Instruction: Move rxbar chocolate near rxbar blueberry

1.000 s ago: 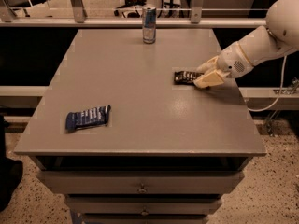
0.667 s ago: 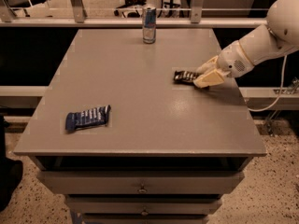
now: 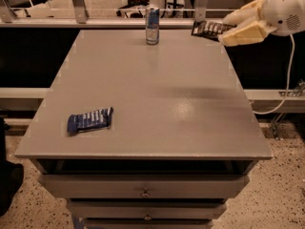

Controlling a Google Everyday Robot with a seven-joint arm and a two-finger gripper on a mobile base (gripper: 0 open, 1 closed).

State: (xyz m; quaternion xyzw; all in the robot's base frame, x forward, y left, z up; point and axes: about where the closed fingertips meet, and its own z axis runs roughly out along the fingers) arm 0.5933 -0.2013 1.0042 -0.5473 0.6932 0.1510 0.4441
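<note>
The rxbar chocolate (image 3: pixel 208 29), a dark bar with white lettering, hangs in the air above the table's far right corner, being let go by my gripper (image 3: pixel 230 29). The gripper's cream fingers (image 3: pixel 244 34) are opening at the bar's right end. The white arm comes in from the upper right. The rxbar blueberry (image 3: pixel 89 120), a dark blue bar with white lettering, lies flat near the table's front left edge, far from the gripper.
A blue-silver can (image 3: pixel 152 25) stands upright at the back middle of the grey table (image 3: pixel 157 89). Drawers sit below the front edge. A white cable hangs at the right. Railings and chair legs stand behind the table.
The gripper has lifted the chocolate bar off the table's right side and raised it up and back, above the far right corner. The blue bar and the can have not moved.
</note>
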